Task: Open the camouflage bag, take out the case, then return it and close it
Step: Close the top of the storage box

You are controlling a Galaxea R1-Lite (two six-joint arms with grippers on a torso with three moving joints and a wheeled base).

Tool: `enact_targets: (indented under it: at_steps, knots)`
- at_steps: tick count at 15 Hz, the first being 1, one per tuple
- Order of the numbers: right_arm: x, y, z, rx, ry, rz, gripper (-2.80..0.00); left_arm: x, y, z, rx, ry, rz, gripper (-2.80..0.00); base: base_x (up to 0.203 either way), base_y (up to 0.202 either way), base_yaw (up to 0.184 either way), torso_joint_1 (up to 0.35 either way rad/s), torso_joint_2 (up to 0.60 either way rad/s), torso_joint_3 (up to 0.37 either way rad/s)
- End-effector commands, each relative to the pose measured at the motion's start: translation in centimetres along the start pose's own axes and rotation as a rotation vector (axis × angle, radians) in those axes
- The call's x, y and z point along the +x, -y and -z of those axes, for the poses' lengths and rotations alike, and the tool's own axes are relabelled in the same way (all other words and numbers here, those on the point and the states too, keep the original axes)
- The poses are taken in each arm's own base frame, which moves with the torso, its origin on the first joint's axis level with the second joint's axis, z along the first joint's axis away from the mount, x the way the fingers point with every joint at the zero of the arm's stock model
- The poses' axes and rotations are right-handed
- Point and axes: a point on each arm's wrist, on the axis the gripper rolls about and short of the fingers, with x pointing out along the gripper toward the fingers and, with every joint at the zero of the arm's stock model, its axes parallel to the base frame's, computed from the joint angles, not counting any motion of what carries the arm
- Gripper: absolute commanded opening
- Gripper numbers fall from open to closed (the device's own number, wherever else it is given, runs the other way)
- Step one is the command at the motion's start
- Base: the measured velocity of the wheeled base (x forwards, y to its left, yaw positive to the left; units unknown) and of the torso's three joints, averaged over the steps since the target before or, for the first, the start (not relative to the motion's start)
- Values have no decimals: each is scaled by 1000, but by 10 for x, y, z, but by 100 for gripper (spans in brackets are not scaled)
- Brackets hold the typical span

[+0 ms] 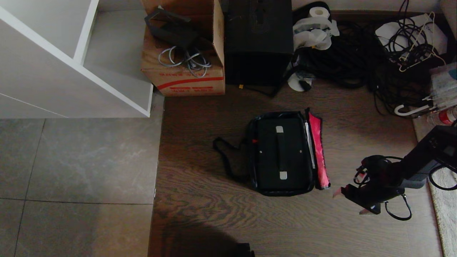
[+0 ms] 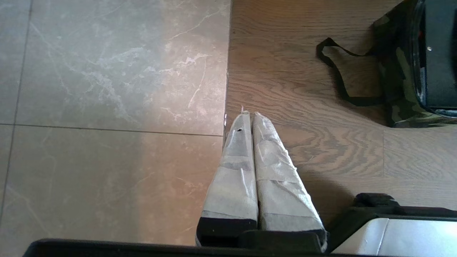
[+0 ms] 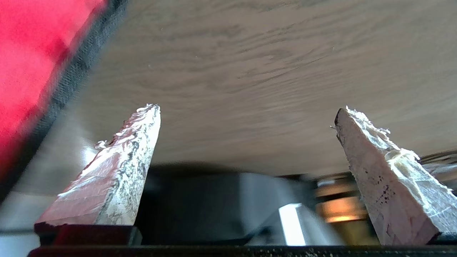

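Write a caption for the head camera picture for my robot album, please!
Open camouflage bag holds the black case; the right tool, open, hovers beside its red lid.

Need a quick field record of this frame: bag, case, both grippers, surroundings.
bag: camouflage bag on the wood floor, lid flipped open toward the robot's right, red lining up
case: black case inside the bag, handle up
strap: shoulder strap lying on the floor on the bag's left
right gripper: open, empty, above the floor just right of the lid
left gripper: shut, empty, over the tile-wood seam, away from the bag
behind bag: cardboard box, tall black box
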Motion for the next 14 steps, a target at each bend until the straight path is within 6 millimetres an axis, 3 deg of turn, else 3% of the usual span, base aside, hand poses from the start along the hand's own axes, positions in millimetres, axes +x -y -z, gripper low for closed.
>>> enact_targets:
  at_steps: [1,4,8,11,14]
  knots:
    - [-4,-1,-1,-185,31,8,0,0,0,0,0,0,0,-280,0,0,0,0,0,0]
    - [-19,6,-3,-560,127,25,0,0,0,0,0,1,0,-280,0,0,0,0,0,0]
    - [-16,16,15,-987,311,82,0,0,0,0,0,-1,0,-280,0,0,0,0,0,0]
    - [-3,1,27,-1140,413,91,0,0,0,0,0,0,0,-280,0,0,0,0,0,0]
    - [3,-10,20,-1301,534,143,0,0,0,0,0,0,0,-280,0,0,0,0,0,0]
